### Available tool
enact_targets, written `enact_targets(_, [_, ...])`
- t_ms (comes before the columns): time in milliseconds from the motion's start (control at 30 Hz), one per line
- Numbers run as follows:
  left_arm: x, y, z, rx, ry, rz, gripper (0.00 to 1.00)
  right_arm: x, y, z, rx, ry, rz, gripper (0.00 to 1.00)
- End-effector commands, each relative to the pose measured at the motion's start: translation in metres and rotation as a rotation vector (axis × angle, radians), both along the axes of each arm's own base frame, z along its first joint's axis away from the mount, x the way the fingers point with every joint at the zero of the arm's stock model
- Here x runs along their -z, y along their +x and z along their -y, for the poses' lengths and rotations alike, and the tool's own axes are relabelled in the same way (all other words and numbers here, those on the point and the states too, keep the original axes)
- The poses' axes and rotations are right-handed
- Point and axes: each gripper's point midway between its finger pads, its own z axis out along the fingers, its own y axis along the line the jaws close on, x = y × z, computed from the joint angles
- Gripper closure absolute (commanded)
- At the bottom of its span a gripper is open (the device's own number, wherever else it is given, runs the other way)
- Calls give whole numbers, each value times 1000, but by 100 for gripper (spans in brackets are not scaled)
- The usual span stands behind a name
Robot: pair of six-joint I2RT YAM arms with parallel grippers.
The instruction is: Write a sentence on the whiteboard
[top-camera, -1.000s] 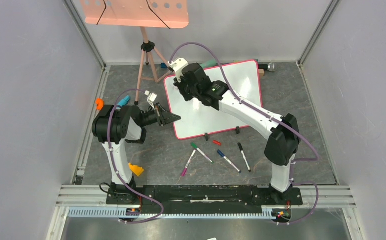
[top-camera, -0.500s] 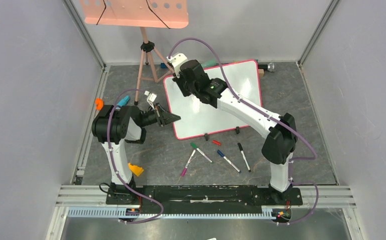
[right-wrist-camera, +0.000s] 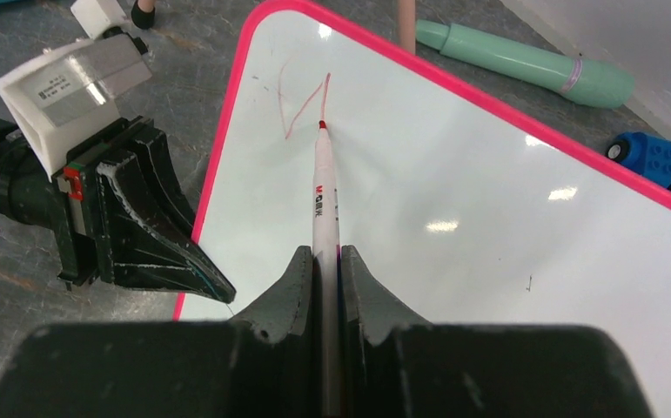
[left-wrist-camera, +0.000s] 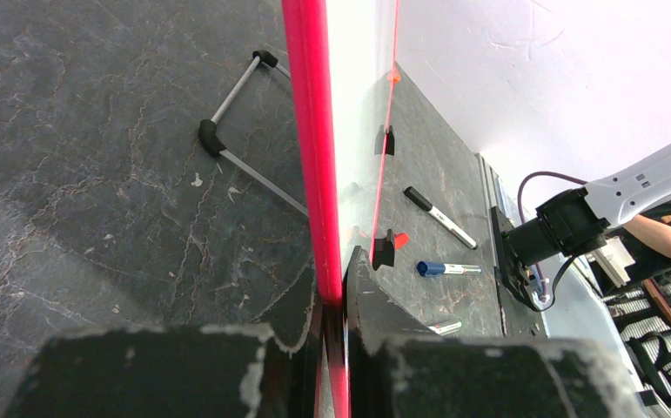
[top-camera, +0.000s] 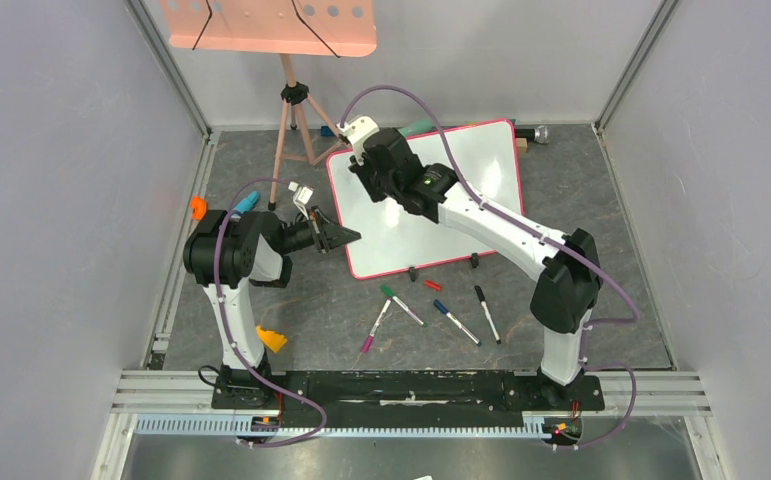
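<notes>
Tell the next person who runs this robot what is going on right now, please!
Grippers: the left gripper is shut on the left rim of the whiteboard, steadying it. The right gripper is shut on a red marker, its tip touching the board near the far left corner.
Done: only the first thin red strokes of the sentence, a zigzag like the start of a letter.
Left: nearly the whole sentence; the rest of the board is blank.

Bright even light, whiteboard (right-wrist-camera: 488, 226) glare, blurred claws
</notes>
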Motion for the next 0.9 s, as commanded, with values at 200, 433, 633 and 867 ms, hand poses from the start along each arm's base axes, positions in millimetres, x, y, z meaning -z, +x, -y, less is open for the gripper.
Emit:
enact_targets(200, [18, 17, -12, -90, 105, 218, 90, 8, -9, 24, 41, -52, -26, 100])
enact_targets(433, [18, 16, -12, -88, 106, 221, 90, 4, 0, 24, 67, -67, -4, 100])
enact_targets(633, [19, 16, -12, -89, 107, 221, 90, -3, 13, 22, 91, -78, 29, 100])
enact_targets(867, [18, 16, -12, -88, 108, 224, 90, -8, 26, 20, 106, -60, 38, 100])
